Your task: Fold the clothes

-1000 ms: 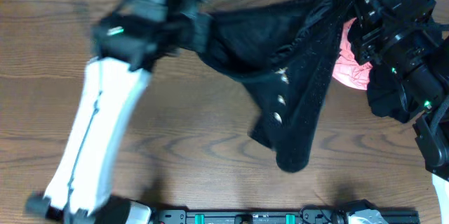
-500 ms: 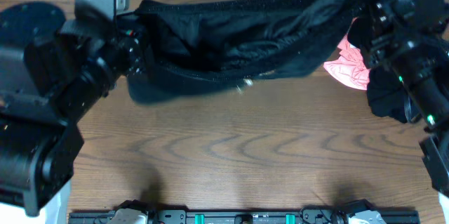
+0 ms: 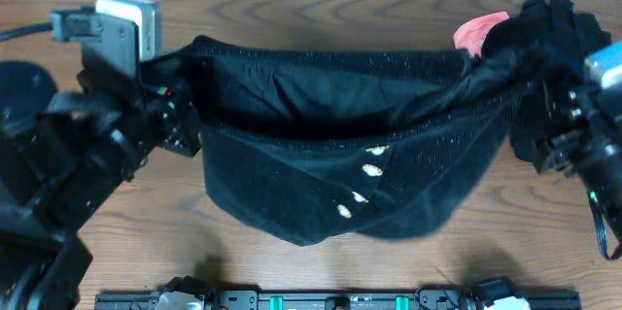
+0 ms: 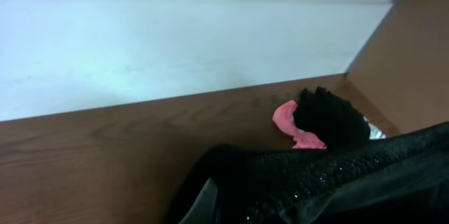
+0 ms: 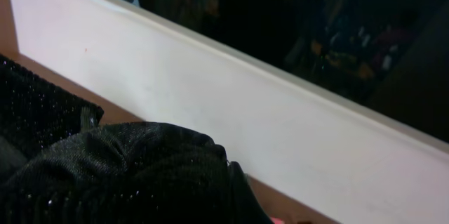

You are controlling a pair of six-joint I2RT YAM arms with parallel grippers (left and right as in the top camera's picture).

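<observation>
On my right wrist feed, a black garment with a fine glitter fills the lower left. Behind it, a white board slants down to the right, with a thin strip of brown table at its foot.

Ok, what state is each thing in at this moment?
black garment, unfolded, stretched between both grippers.
left gripper, shut on its left edge.
right gripper, shut on its right edge, fingers hidden.
pink cloth, crumpled on the table, partly hidden.
</observation>
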